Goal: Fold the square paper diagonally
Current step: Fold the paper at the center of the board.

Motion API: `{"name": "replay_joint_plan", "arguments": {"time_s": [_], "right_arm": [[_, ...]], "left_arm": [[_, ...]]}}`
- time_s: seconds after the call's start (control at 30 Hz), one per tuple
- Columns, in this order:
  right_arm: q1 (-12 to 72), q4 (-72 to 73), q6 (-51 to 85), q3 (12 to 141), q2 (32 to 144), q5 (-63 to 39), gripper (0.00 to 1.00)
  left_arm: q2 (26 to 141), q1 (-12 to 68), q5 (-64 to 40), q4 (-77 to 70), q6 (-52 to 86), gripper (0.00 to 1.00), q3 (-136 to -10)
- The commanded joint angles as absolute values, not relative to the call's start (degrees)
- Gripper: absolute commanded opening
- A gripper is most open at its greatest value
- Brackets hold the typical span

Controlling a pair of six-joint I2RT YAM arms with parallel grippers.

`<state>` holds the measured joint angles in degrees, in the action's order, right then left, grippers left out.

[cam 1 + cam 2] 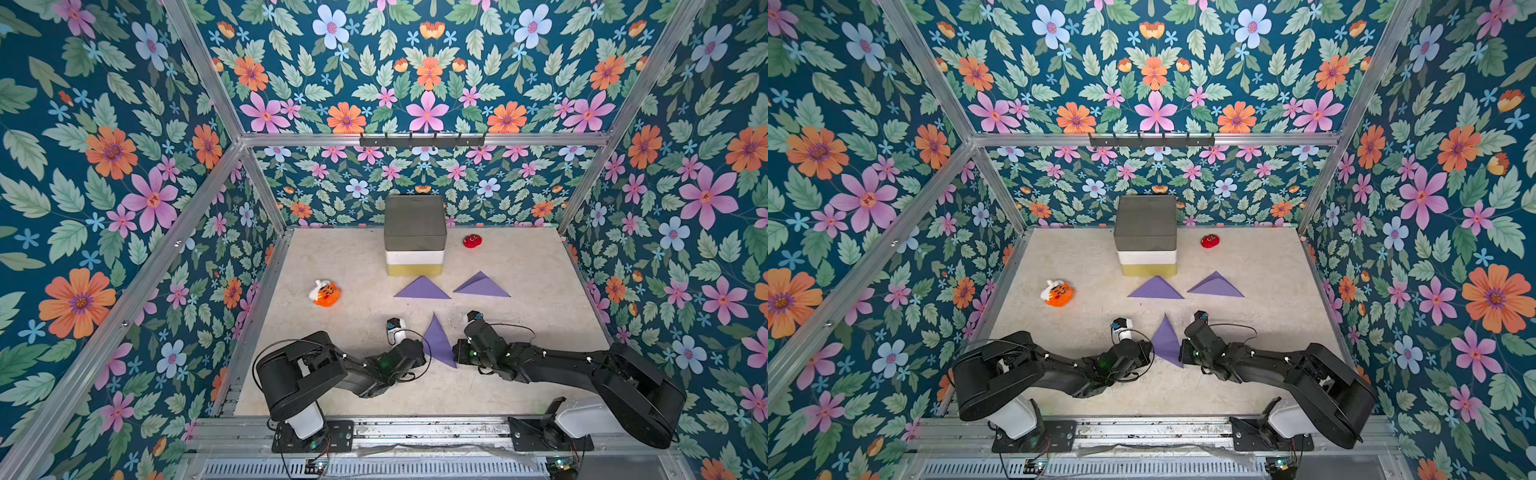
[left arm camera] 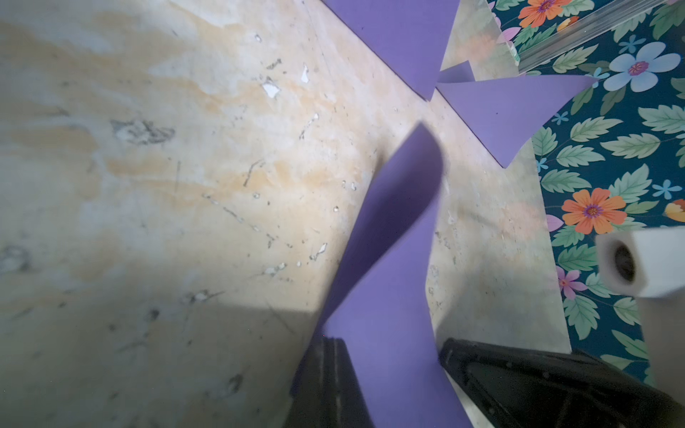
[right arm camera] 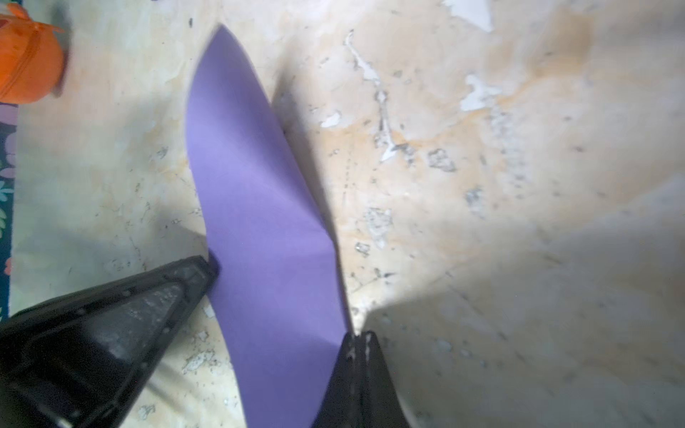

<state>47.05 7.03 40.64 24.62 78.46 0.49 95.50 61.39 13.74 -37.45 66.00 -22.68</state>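
Both your left claw (image 1: 411, 349) and right claw (image 1: 462, 351) clamp the purple paper (image 1: 438, 343), folded into a triangle, between them near the front middle of the table (image 1: 519, 374); two folded triangles (image 1: 422, 289) lie farther back.

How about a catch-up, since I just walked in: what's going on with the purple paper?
Both arms are handling one purple sheet. The left gripper and right gripper are each shut on it, and it stands curled up off the table between them, looking folded into a triangle. Two folded triangles lie flat farther back.
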Motion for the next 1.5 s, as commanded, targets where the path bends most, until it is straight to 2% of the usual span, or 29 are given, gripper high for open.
{"name": "replay_joint_plan", "arguments": {"time_s": [0.0,0.3,0.5,0.83,1.47], "right_arm": [[46.34,-2.13,40.24,24.20,76.44,3.87,0.00],[47.37,-0.83,41.78,29.61,69.66,-1.26,0.00],[51.01,-0.75,41.85,33.48,74.32,-1.50,0.00],[51.24,-1.41,42.46,30.16,78.97,-2.11,0.00],[51.24,-15.59,43.99,29.48,77.84,6.49,0.00]], "left_arm": [[97.03,61.43,10.39,-14.59,65.84,0.00,-21.32],[96.65,61.52,10.46,-14.52,65.65,0.00,-21.27],[96.50,61.64,10.63,-14.47,65.89,0.00,-21.39],[96.56,61.78,10.90,-13.86,65.87,0.00,-21.73],[96.42,61.81,11.25,-13.80,65.94,0.00,-21.31]]}}
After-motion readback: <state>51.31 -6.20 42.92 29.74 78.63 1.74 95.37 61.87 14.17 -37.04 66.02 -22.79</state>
